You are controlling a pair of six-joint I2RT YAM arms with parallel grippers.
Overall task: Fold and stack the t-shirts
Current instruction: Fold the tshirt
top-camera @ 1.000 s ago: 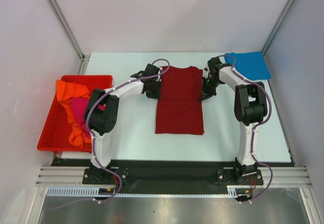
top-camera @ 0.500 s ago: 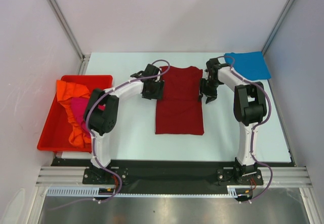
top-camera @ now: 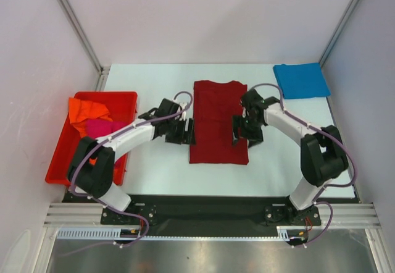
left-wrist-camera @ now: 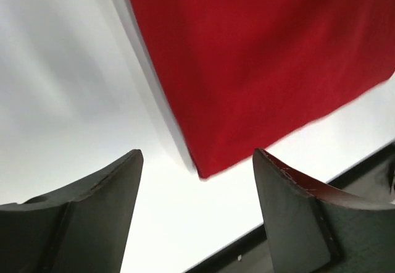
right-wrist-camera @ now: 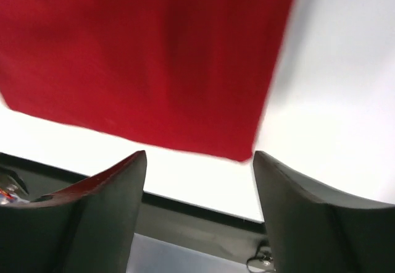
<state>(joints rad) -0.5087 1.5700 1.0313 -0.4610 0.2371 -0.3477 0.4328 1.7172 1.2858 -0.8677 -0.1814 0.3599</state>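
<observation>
A dark red t-shirt (top-camera: pixel 217 121) lies flat in the middle of the table as a long narrow rectangle, collar end far. My left gripper (top-camera: pixel 187 131) hovers open at its left edge, toward the near end. In the left wrist view the shirt's (left-wrist-camera: pixel 259 57) near left corner sits just ahead of the open left gripper (left-wrist-camera: pixel 197 152). My right gripper (top-camera: pixel 237 131) is open at the right edge. The right wrist view shows the shirt's (right-wrist-camera: pixel 148 50) near right corner ahead of the empty right gripper (right-wrist-camera: pixel 199 153). A folded bright blue t-shirt (top-camera: pixel 301 80) lies at the far right.
A red plastic bin (top-camera: pixel 60 162) stands at the left table edge, holding a crumpled orange t-shirt (top-camera: pixel 85 109) and a magenta-pink one (top-camera: pixel 102 128). Side walls close in on both sides. The black table edge rail (right-wrist-camera: pixel 203 214) shows near the grippers.
Both grippers have opened and let go of the dark red shirt's sides. Both arms have moved from its far half toward its near end.
</observation>
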